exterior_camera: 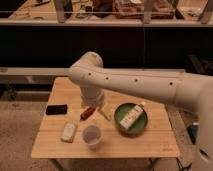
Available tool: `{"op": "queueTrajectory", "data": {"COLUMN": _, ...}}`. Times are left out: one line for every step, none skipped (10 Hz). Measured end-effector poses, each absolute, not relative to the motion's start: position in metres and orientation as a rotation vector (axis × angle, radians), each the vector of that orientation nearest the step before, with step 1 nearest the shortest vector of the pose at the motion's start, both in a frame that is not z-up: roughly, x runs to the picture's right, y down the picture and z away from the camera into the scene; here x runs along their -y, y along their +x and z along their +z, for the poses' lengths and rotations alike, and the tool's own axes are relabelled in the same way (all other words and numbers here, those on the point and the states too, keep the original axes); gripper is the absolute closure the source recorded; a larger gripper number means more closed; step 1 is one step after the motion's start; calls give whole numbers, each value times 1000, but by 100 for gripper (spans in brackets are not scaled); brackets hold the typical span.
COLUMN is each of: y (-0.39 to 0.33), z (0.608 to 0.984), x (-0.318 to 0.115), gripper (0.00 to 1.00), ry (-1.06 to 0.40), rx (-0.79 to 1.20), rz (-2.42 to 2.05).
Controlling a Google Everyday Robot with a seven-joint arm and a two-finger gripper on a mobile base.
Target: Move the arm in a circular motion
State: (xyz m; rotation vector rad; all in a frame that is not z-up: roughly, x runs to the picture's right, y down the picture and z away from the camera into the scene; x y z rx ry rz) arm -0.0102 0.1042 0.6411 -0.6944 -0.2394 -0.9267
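Seeing the arm [140, 85] stretched from the right over the wooden table [160, 142], bent downward at a rounded joint, ending in the gripper [104, 114] low between a red-brown object [87, 113] and a green bowl [120, 125]; grip state impossible to tell. Near it, a white cup [91, 135]; leftward, a pale packet [68, 132] and black slab [56, 109].

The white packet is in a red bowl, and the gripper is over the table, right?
No, the camera view shows the bowl is green. The white packet does lie in it, and the gripper is over the table.
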Motion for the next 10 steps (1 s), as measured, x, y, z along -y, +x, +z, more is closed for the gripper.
{"op": "queueTrajectory", "data": {"y": 4, "z": 632, "x": -107, "gripper": 20, "ry": -701, "rx": 208, "rz": -894}}
{"op": "queueTrajectory", "data": {"y": 33, "z": 616, "x": -112, "gripper": 20, "ry": -712, "rx": 149, "rz": -821}}
{"op": "queueTrajectory", "data": {"y": 64, "z": 603, "x": -121, "gripper": 20, "ry": -728, "rx": 104, "rz": -730}}
{"op": "queueTrajectory", "data": {"y": 87, "z": 600, "x": -125, "gripper": 20, "ry": -724, "rx": 73, "rz": -656}}
{"op": "queueTrajectory", "data": {"y": 117, "z": 598, "x": -129, "gripper": 20, "ry": -705, "rx": 41, "rz": -562}}
{"op": "queueTrajectory", "data": {"y": 156, "z": 604, "x": -124, "gripper": 20, "ry": -659, "rx": 3, "rz": -468}}
{"op": "queueTrajectory", "data": {"y": 181, "z": 611, "x": -116, "gripper": 20, "ry": -622, "rx": -17, "rz": -420}}
{"op": "queueTrajectory", "data": {"y": 216, "z": 622, "x": -105, "gripper": 20, "ry": -588, "rx": -46, "rz": -375}}
{"op": "queueTrajectory", "data": {"y": 258, "z": 637, "x": -92, "gripper": 20, "ry": -564, "rx": -89, "rz": -326}}
{"op": "queueTrajectory", "data": {"y": 292, "z": 652, "x": -80, "gripper": 20, "ry": -555, "rx": -128, "rz": -284}}
